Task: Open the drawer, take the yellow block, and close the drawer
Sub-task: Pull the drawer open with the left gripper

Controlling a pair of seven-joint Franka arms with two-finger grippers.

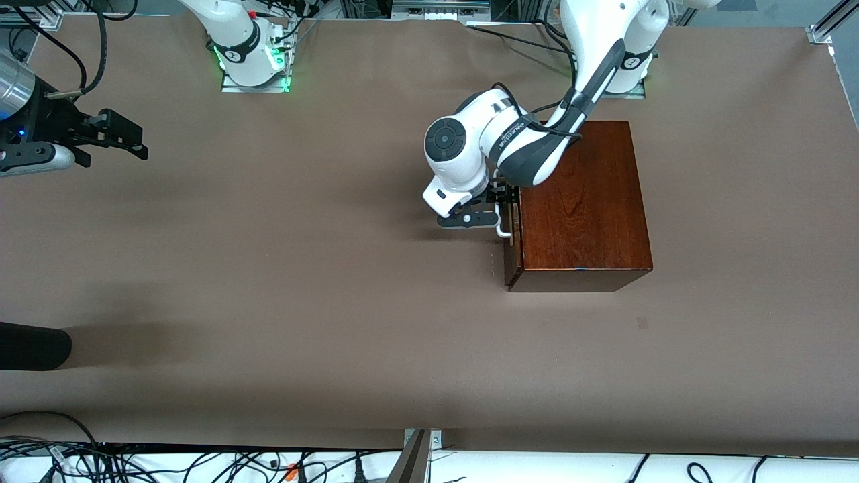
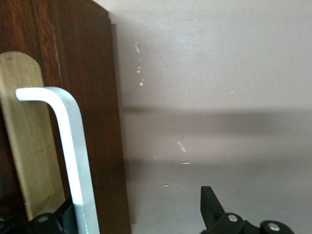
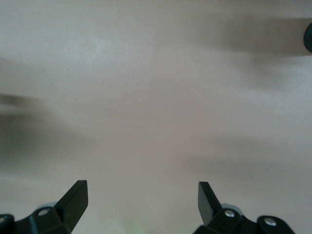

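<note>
The glossy mahogany box [image 1: 584, 201] stands toward the left arm's end of the table. Its drawer [image 1: 513, 231] looks pushed in, the dark front [image 2: 90, 122] flush with the box. The white bar handle [image 2: 73, 146] stands out from a pale wood plate [image 2: 24, 146] on that front. My left gripper [image 1: 502, 201] is open in front of the drawer. The handle lies just inside one finger [image 2: 63, 214], and the other finger [image 2: 209, 202] is well clear of it. My right gripper [image 1: 117, 134] waits open over bare table at the right arm's end. The yellow block is hidden.
A black rounded object [image 1: 33, 345] pokes in at the right arm's end, nearer the front camera than the right gripper. Cables [image 1: 201, 463] run along the table's near edge. Brown table surface [image 1: 302, 268] spreads wide between the two arms.
</note>
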